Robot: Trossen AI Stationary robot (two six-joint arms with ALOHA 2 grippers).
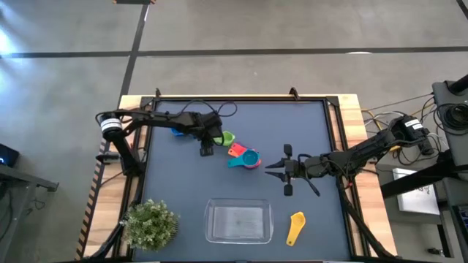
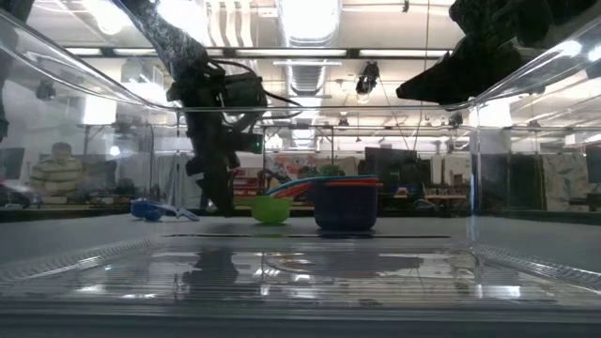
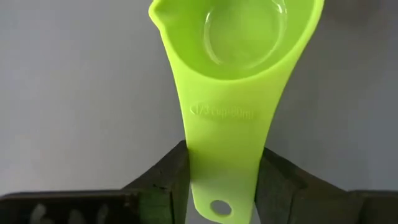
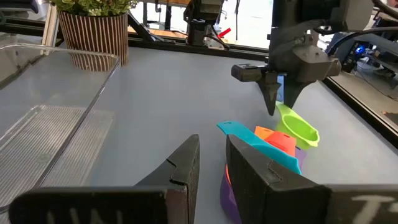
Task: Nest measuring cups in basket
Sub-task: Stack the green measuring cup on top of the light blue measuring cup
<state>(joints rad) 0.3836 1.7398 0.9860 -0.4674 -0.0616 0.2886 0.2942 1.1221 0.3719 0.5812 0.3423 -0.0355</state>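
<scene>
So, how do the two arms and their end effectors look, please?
Both arms are dark, almost black, jointed links with loose black cables along them. The left arm carries a white band near its base; the right arm has a pale band near its shoulder. Each end effector, left and right, ends in two flat, dark, wedge-shaped fingers on a wide crossbar.

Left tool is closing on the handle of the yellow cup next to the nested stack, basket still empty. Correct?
Not quite: the colour is wrong. The left wrist view shows the left tool around the handle of the green cup, not the yellow one. The yellow cup lies beside the basket, apart from the stack. The rest holds.
</scene>
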